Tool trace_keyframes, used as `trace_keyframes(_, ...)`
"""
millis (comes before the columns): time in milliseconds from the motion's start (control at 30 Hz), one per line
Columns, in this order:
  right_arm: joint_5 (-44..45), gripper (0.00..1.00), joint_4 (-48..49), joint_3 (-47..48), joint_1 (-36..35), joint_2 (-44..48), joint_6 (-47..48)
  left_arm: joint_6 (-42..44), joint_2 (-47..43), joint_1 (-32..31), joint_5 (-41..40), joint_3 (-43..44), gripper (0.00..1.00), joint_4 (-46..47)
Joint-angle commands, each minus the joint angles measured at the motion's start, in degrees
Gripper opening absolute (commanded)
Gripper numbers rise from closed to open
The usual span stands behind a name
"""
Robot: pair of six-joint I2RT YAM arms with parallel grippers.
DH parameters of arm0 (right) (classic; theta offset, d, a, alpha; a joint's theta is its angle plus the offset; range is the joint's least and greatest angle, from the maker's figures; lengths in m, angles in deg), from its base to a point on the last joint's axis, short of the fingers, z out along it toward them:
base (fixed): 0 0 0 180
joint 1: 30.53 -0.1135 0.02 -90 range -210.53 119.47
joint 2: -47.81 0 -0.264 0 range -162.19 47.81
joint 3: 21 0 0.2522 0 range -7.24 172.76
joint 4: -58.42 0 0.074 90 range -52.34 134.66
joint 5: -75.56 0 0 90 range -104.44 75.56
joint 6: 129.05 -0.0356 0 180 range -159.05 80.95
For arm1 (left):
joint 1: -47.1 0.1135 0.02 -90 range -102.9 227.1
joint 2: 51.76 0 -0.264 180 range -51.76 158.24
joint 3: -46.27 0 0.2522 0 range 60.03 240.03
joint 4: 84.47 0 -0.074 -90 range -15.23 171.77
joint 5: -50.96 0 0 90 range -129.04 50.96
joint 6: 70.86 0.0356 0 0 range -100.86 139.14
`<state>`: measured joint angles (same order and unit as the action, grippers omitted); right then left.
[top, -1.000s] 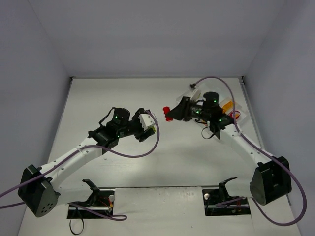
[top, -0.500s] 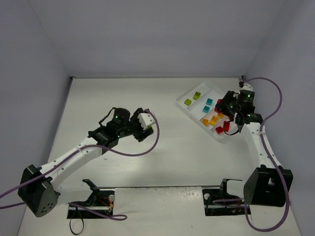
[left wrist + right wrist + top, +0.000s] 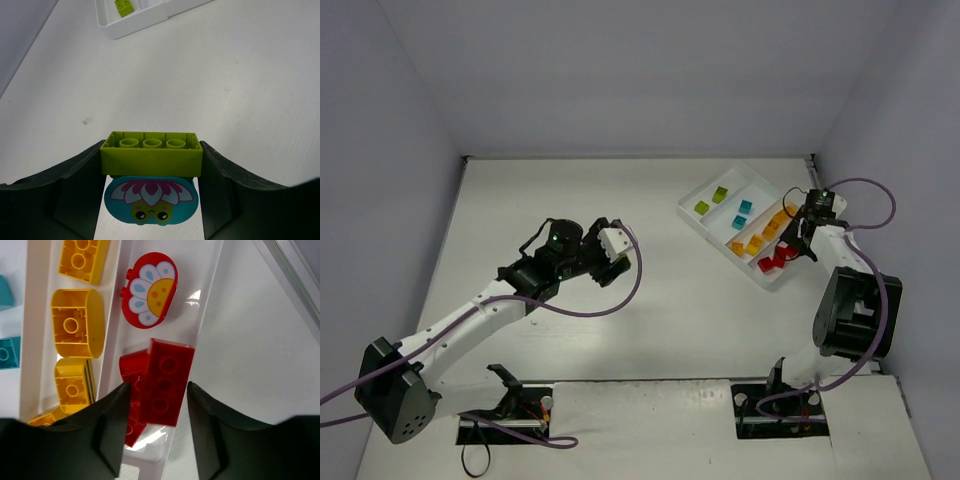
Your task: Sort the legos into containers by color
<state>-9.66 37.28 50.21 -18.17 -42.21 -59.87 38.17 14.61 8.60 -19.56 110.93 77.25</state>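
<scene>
My left gripper (image 3: pixel 151 152) is shut on a lime green lego (image 3: pixel 151 160) that has a teal flower-print piece (image 3: pixel 151 200) stuck under it. It hangs above the table left of centre (image 3: pixel 618 256). The white container tray (image 3: pixel 686 212) lies at the right, with lime (image 3: pixel 701 208), teal (image 3: pixel 745 207), orange-yellow (image 3: pixel 755 243) and red (image 3: pixel 775 262) legos in separate compartments. My right gripper (image 3: pixel 156 390) hovers over the red compartment. Its jaws stand slightly apart. A red brick (image 3: pixel 165 382) lies tilted on other red pieces just below them.
A red flower-print piece (image 3: pixel 149 289) lies further along the red compartment, and yellow bricks (image 3: pixel 77 322) fill the lane beside it. The tray's near corner (image 3: pixel 135 22) shows far ahead in the left wrist view. The right wall stands close behind the tray.
The right arm swung from the table's middle to the tray's red compartment carrying the red brick, and its jaws have parted slightly. The left arm has not moved.
</scene>
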Motion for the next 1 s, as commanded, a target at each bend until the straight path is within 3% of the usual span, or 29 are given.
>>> trace_keyframes(0, 2.96, 0.47, 1.22, 3.02, 0.12, -0.24, 0.16, -0.31, -2.38, 0.36, 0.46, 3.25, 0.04, 2.84)
trace_keyframes(133, 1.20, 0.70, 1.49, 2.84, 0.12, 1.24, 0.34, -0.22, -2.38, 0.36, 0.90, 3.07, 0.04, 3.11)
trace_keyframes(200, 0.67, 0.75, 1.40, 2.84, 0.12, 2.56, 0.78, -0.22, -2.21, 0.36, 1.25, 3.07, 0.04, 3.11)
trace_keyframes(367, -8.97, 0.76, 1.92, 1.00, -1.37, 8.71, 0.52, 0.75, -2.82, 0.36, 2.92, 2.63, 0.05, 3.28)
trace_keyframes(600, -34.96, 0.73, 7.10, -1.72, -14.44, 19.60, -4.91, 2.42, -4.67, 0.27, 6.35, 1.05, 0.09, 5.73)
trace_keyframes(700, -41.05, 0.72, 13.60, -3.13, -21.13, 21.81, -10.27, 2.86, -5.11, 0.18, 7.49, 0.61, 0.09, 6.09)
trace_keyframes(967, -43.19, 0.79, 21.69, -1.99, -39.33, 20.06, -15.65, 3.21, -5.72, 0.09, 8.81, 0.08, 0.09, 6.80)
